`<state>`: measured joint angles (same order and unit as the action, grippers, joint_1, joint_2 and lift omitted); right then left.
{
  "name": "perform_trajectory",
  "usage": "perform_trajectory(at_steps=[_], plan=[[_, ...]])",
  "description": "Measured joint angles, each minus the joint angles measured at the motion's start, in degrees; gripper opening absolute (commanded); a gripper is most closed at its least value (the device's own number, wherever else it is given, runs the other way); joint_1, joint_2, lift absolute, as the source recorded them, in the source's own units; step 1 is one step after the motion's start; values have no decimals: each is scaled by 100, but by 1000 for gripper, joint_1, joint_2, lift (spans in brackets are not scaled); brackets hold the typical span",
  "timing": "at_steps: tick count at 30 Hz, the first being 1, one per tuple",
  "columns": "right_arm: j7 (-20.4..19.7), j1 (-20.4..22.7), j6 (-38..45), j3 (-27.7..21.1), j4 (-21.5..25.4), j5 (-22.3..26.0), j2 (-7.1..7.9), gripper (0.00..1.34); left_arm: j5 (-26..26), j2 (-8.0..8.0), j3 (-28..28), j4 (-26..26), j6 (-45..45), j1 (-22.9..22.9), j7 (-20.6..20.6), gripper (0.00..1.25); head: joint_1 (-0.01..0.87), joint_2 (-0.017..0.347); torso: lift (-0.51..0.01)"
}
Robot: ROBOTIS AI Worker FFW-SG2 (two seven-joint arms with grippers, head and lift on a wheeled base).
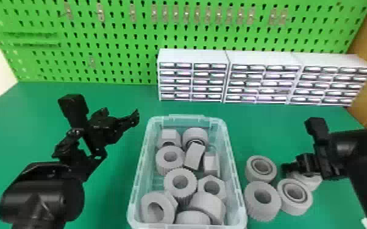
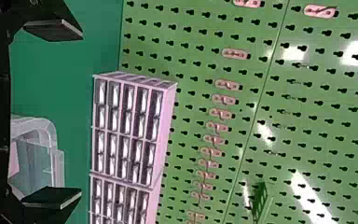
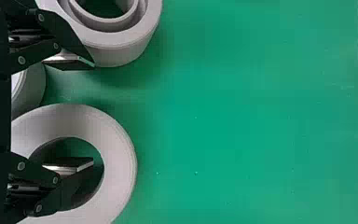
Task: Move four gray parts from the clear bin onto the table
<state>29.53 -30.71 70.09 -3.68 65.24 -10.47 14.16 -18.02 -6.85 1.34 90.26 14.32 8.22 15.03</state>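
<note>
Right claw [image 1: 286,169] open, one finger [image 3: 70,164] at hole of gray part [image 3: 119,158].

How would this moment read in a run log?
Four gray parts on table | right gripper open by them | left gripper open left of clear bin

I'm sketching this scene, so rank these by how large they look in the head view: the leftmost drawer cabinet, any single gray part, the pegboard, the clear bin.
1. Pegboard
2. Clear bin
3. Leftmost drawer cabinet
4. Single gray part
</note>
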Motion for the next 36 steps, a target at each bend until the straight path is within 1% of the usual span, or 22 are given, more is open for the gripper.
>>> perform_trajectory(at_steps=[3,6,13,16,21,25,28,32,36], plan=[[0,4,98,21,165,-59,0,812,0,0,1,0,0,-4,0,1141,678,34,-50],[0,43,258,78,478,-137,2,812,0,0,1,0,0,-6,0,1141,678,34,-50],[-2,192,569,251,1514,-471,-20,813,-2,0,-30,0,0,-22,14,1141,678,34,-50],[0,273,582,161,1949,-446,-58,815,-2,0,-41,0,0,-26,18,1140,678,34,-50],[-8,377,487,-29,2416,-345,-126,815,0,0,-45,0,0,-31,18,1140,678,34,-50],[-14,485,257,-195,2741,-334,-196,815,0,0,-46,0,0,-38,18,1140,678,34,-50],[-122,576,37,-352,2913,-303,-259,815,0,0,-46,0,0,-39,18,1140,678,34,-50],[-384,758,-466,-695,3079,2,-386,816,0,0,-46,0,0,-40,18,1140,678,34,-50],[-470,926,-976,-970,3141,323,-482,816,0,0,-46,0,0,-42,18,1140,678,34,-50]])
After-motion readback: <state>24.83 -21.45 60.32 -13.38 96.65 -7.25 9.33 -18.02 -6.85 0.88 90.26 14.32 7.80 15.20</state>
